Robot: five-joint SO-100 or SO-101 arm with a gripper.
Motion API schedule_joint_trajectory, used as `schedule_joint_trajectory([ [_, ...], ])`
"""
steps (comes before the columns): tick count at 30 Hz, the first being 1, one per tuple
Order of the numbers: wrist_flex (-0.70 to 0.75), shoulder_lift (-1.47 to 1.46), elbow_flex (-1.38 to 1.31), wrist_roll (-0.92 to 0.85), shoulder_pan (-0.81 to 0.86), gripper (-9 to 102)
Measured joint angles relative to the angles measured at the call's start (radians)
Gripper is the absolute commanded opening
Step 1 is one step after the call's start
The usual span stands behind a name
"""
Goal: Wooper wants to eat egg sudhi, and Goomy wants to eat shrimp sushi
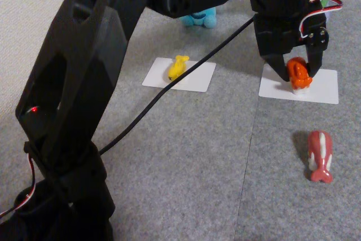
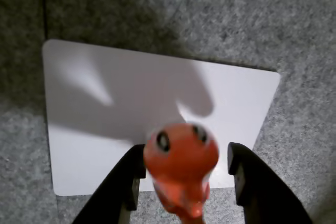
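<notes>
Wrist view puts the shrimp sushi [image 2: 181, 166] right between your jaws, over the near edge of the white card [image 2: 105, 129]; one jaw looks to touch its side, the other stands a little off, so you cannot tell for sure whether the grip is on or just let go. From the fixed view your gripper [image 1: 293, 77] straddles that orange piece at the right-hand card's [image 1: 327, 86] left half, with its white rice base seeming to rest on the card. The egg sudhi [image 1: 177, 67] already lies on the other white card [image 1: 194, 77], in front of Wooper [image 1: 200, 18], whose blue feet peek out under the arm at the far edge of the grey mat [image 1: 186, 167]. A red-and-white striped piece [image 1: 319, 156] lies apart near the mat's right edge. You seem to be at the placing step for the shrimp. Judging from this, your next move is to spread the jaws fully and lift straight up, so neither finger drags the sushi off the card.
</notes>
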Motion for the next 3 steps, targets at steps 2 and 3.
schedule_joint_trajectory([
  [2, 0.0, 0.0, 0.0, 0.0, 0.0, 19],
  [3, 0.0, 0.0, 0.0, 0.0, 0.0, 19],
])
